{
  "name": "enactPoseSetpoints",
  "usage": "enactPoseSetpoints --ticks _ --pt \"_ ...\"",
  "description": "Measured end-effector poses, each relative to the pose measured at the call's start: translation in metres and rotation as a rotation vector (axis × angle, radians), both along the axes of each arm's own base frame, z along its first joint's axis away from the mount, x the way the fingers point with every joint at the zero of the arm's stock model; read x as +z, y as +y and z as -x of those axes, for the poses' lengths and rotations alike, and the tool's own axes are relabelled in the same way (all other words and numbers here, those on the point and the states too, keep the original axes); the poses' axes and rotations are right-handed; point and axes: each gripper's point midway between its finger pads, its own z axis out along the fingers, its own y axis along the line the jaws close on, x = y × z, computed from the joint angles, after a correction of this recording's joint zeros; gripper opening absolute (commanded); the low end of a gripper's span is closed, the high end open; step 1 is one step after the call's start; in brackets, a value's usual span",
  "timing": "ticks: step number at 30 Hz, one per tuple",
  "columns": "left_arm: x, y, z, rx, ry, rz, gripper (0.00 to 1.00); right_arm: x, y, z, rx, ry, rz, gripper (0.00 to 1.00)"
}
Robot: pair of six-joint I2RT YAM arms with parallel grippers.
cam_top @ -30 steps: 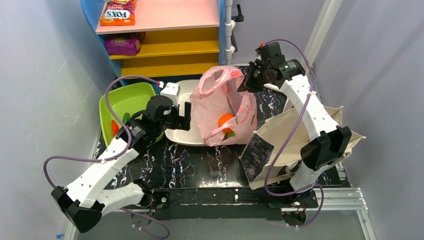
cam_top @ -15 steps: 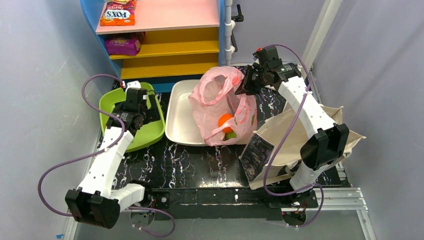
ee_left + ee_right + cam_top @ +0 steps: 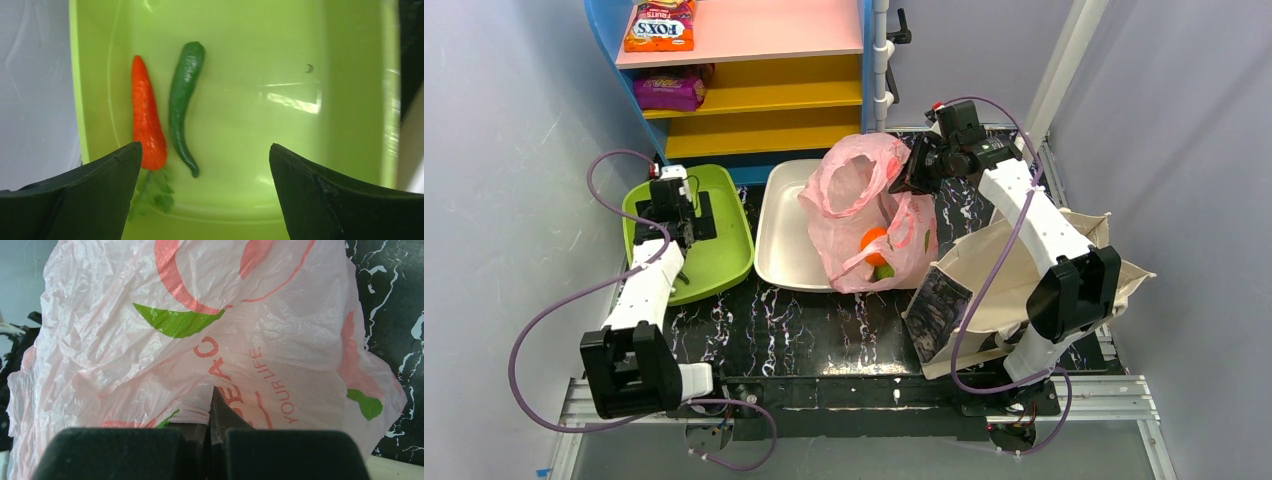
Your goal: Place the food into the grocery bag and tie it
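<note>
A thin, translucent pink plastic grocery bag stands bunched and upright at the middle of the black white-veined table. Its base rests partly on a shallow white rectangular tray. A small round orange fruit shows through the plastic low in the bag, with a small green piece just beneath it.

The right gripper is clamped tight on a fold of the film at the bag's upper far-right edge. In the right wrist view its closed fingertips pinch the crinkled pink plastic, which carries red lettering and green leaf marks.

The left gripper hangs over a lime-green plastic tray beside the white one, spread wide and holding nothing. Between its parted fingers, the left wrist view shows a tapered red-orange vegetable with a leafy green end. A curved dark green chilli lies just beside it, both near one wall of the green tray.

A stiff beige canvas tote with a dark printed panel slumps at the table's right side. Behind the table, a blue-framed shelf unit with pink and yellow boards holds an orange snack packet and a purple snack packet.
</note>
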Motion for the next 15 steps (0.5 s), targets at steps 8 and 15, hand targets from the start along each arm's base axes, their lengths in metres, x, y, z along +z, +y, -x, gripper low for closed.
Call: enactPoseSetpoints --ticks 8,15 --pt "-0.038 0.060 -0.017 0.073 0.035 -0.063 0.98 0.002 0.005 0.004 0.027 -0.009 -0.034 0.01" --pt "-0.098 0.075 -0.027 0.102 0.171 -0.051 0.95 0.005 0.009 0.007 0.051 -0.005 -0.060 0.01"
